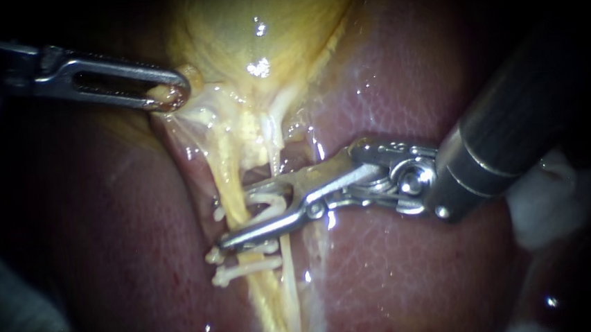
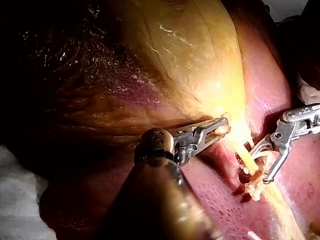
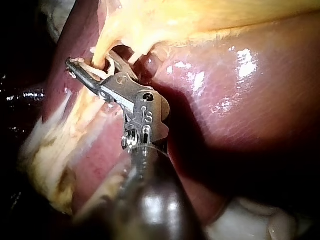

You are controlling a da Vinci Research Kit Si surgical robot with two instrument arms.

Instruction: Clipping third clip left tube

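Your left instrument's [image 1: 169, 96] jaws grip the gallbladder [image 1: 258, 29]; your right instrument's [image 1: 236, 216] half-open jaws hold a clip [image 1: 269, 201] astride the left tube [image 1: 230, 170].

Gallbladder [image 1: 258, 29] on liver [image 1: 407, 75] — white gauze [image 1: 548, 204] at rt edge

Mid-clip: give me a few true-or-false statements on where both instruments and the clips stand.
1. The left instrument grips tissue at the gallbladder's lower end. True.
2. The right instrument's jaws lie together, clear of any tube. False: they stand apart astride the left tube, carrying a clip.
3. Two clips already sit on the left tube, just past the right instrument's jaws. True.
4. The left instrument holds the left tube right at those clips. False: it grips well apart from them, up by the gallbladder.
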